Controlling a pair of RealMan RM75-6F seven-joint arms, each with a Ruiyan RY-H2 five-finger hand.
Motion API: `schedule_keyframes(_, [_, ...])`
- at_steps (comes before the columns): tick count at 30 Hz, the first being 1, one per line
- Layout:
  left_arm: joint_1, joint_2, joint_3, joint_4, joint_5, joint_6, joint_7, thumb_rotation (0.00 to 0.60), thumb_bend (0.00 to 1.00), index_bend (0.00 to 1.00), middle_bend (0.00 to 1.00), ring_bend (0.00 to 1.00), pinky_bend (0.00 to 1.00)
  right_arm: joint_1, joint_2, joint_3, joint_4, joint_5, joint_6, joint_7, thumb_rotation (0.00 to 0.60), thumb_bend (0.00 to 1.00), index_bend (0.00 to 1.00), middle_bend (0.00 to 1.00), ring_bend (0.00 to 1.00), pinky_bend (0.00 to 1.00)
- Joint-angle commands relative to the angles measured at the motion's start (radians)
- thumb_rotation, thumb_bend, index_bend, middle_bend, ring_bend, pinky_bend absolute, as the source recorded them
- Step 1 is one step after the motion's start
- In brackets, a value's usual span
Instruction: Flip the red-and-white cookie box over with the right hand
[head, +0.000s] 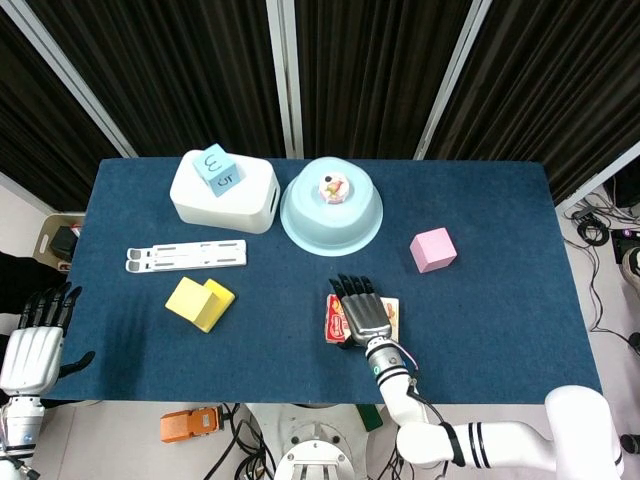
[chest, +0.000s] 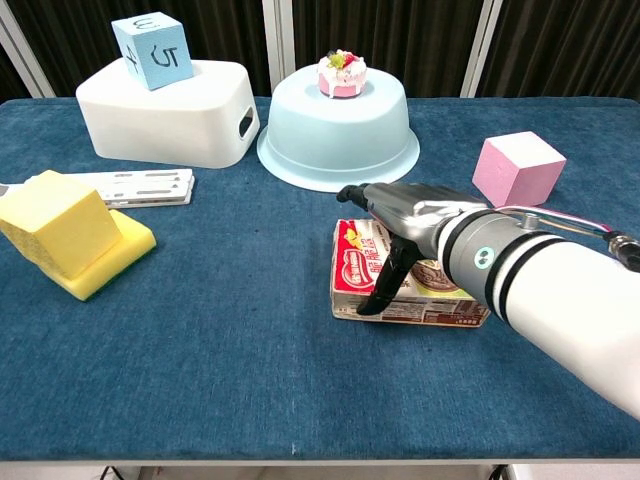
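The red-and-white cookie box lies flat, picture side up, near the table's front middle. My right hand is laid over its top with the fingers stretched out toward the far side. In the chest view the thumb hangs down the box's near face, on the left half. No lift or tilt of the box shows. My left hand hangs off the table's left front corner, fingers apart and holding nothing; the chest view does not show it.
A pink cube stands right of the box. Behind are an upturned light-blue bowl bearing a small cake and a white tub topped by a blue cube. A yellow block and white stand lie left.
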Motion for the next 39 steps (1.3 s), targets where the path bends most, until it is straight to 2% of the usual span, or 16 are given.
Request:
schedule_keyframes(1, [0.000,0.000,0.001,0.002,-0.004,-0.003,-0.001,0.600,0.13,0.00,0.00,0.00,0.00,0.020,-0.004,0.003,0.023,0.026,0.003,-0.010,0.562,0.12,0.12,0.21,0.24,0.36])
schedule_keyframes(4, [0.000,0.001,0.001,0.004,-0.012,-0.010,-0.001,0.600,0.13,0.00,0.00,0.00,0.00,0.025,0.011,0.004,0.034,0.014,-0.019,0.026,0.562,0.19,0.26,0.33,0.38,0.45])
schedule_keyframes(8, [0.000,0.006,0.002,-0.002,-0.014,-0.012,0.003,0.600,0.13,0.00,0.00,0.00,0.00,0.027,0.063,0.006,0.013,-0.019,-0.083,0.095,0.567,0.21,0.32,0.35,0.41,0.48])
schedule_keyframes(10, [0.001,0.008,0.001,-0.006,-0.016,-0.010,0.006,0.600,0.13,0.00,0.00,0.00,0.00,0.018,0.113,0.013,-0.016,-0.056,-0.146,0.175,0.568,0.21,0.32,0.35,0.41,0.48])
schedule_keyframes(13, [0.002,0.011,0.001,-0.011,-0.020,-0.011,0.009,0.600,0.13,0.00,0.00,0.00,0.00,-0.010,0.189,0.029,-0.040,-0.176,-0.239,0.342,0.568,0.21,0.33,0.35,0.41,0.48])
schedule_keyframes(15, [0.002,0.012,0.001,-0.015,-0.021,-0.012,0.013,0.600,0.13,0.00,0.00,0.00,0.00,-0.040,0.228,0.043,-0.039,-0.291,-0.289,0.497,0.567,0.21,0.33,0.35,0.41,0.48])
schedule_keyframes(19, [-0.001,0.012,0.002,-0.024,-0.020,-0.014,0.023,0.600,0.13,0.00,0.00,0.00,0.00,-0.090,0.269,0.057,0.020,-0.523,-0.340,0.816,0.568,0.21,0.31,0.35,0.40,0.46])
schedule_keyframes(23, [-0.003,0.012,0.002,-0.036,-0.023,-0.018,0.036,0.600,0.13,0.00,0.00,0.00,0.00,-0.111,0.244,0.020,0.176,-0.753,-0.309,1.154,0.569,0.21,0.30,0.35,0.39,0.44])
schedule_keyframes(27, [-0.007,0.013,0.003,-0.049,-0.025,-0.024,0.051,0.600,0.13,0.00,0.00,0.00,0.00,-0.108,0.161,-0.041,0.405,-0.934,-0.185,1.520,0.571,0.21,0.27,0.35,0.37,0.42])
schedule_keyframes(32, [-0.009,0.020,0.002,-0.069,-0.027,-0.026,0.072,0.600,0.13,0.00,0.00,0.00,0.00,-0.093,0.032,-0.081,0.676,-0.999,-0.059,1.868,0.585,0.21,0.24,0.35,0.33,0.39])
schedule_keyframes(34, [-0.009,0.022,0.002,-0.077,-0.029,-0.025,0.078,0.600,0.13,0.00,0.00,0.00,0.00,-0.084,-0.011,-0.089,0.761,-1.006,-0.028,1.964,0.597,0.21,0.23,0.35,0.32,0.37])
schedule_keyframes(39, [-0.008,0.026,0.003,-0.090,-0.034,-0.025,0.089,0.600,0.13,0.00,0.00,0.00,0.00,-0.072,-0.100,-0.103,0.929,-1.013,0.043,2.103,0.600,0.23,0.21,0.35,0.31,0.37])
